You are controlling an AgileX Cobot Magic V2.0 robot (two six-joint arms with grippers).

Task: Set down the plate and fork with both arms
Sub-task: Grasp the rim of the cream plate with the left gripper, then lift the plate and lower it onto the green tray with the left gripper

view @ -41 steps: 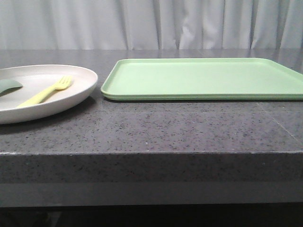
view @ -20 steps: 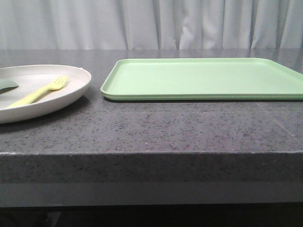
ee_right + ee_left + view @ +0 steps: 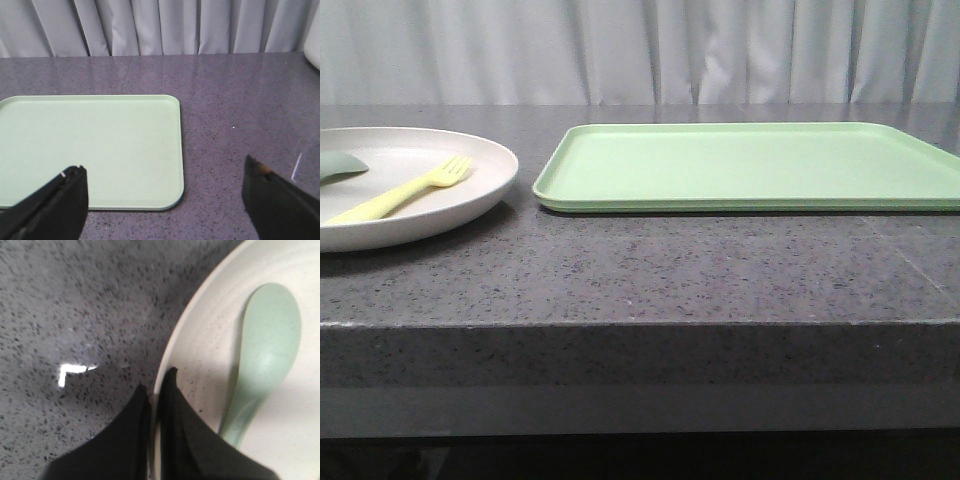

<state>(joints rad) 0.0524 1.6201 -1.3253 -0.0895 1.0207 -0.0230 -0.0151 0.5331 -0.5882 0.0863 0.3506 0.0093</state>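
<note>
Black left gripper (image 3: 156, 390) pinched shut on the rim of the cream plate (image 3: 200, 350), one finger (image 3: 135, 405) outside over the speckled stone counter (image 3: 75, 305), the other inside the rim; probably gripped at the edge so the whole dish can be carried toward the green tray (image 3: 750, 165). Just past the fingers, inside the plate, one grey-green spoon (image 3: 265, 355), bowl away from the grip. Further along the plate in the front view, one pale yellow fork (image 3: 405, 192), lying diagonally, tines toward the tray, riding loose as cargo. Plate at the counter's left, near the tray's left edge but apart from it, whether resting or slightly lifted not clear. Right gripper (image 3: 165, 200) spread wide, holding nothing, held high beyond the tray's edge, pointing nearly level toward it, seemingly waiting for the fork. Counted: one plate, one fork, one spoon, one tray, two grippers
</note>
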